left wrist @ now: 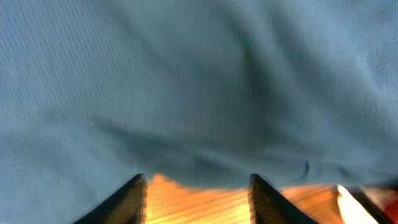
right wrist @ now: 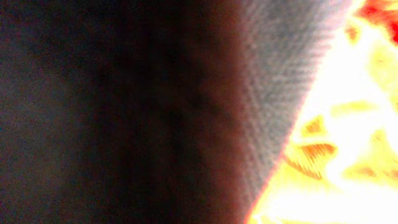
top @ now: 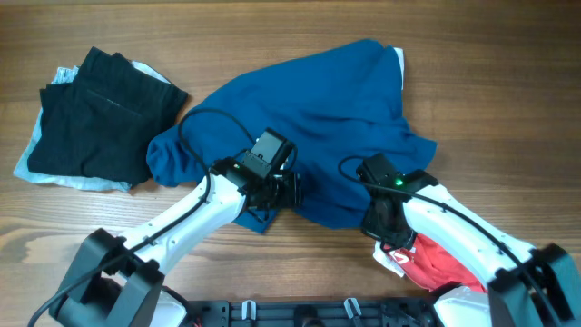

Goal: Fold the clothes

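With the blue garment [top: 318, 100] crumpled on the table [top: 272, 27], my left gripper [left wrist: 196, 179] half open at its near hem and the right gripper [top: 379, 222] closed, I fear a thin pinch slips when I lift.

blue garment [top: 318, 100]: matt cloth, fine weave
black garment [top: 100, 118]: matt cloth
red-and-white garment [top: 436, 265]: soft cloth
table [top: 508, 64]: smooth grained wood
arm shells [top: 182, 216]: glossy white plastic
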`<state>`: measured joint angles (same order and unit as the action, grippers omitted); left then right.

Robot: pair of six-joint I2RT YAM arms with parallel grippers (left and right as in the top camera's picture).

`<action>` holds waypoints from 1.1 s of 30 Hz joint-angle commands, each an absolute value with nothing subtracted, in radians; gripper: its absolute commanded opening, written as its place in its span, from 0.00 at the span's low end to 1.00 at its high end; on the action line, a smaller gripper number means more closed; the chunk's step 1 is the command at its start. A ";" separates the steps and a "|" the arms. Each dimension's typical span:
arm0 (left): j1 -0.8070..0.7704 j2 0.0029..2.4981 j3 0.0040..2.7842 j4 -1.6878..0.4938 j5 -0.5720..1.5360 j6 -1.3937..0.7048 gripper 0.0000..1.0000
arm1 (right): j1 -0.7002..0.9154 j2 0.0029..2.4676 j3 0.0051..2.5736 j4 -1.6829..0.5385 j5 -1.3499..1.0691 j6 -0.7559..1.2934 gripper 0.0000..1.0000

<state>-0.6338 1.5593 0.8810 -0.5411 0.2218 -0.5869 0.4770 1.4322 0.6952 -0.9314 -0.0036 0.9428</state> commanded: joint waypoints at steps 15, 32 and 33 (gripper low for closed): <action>-0.636 1.794 0.884 -0.613 0.140 -0.591 0.16 | -0.059 1.085 1.201 -1.160 0.415 0.834 0.04; -0.637 1.794 0.884 -0.633 0.140 -0.591 0.26 | -0.704 1.302 1.301 -1.097 0.237 0.545 0.48; -0.637 1.794 0.884 -0.633 0.140 -0.591 0.27 | -0.704 1.303 1.301 -1.094 0.237 0.545 0.49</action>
<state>-0.6331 1.7382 0.9287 -0.5991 0.1646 -0.5884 -0.7033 1.2877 1.2785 -1.0985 0.2852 0.6003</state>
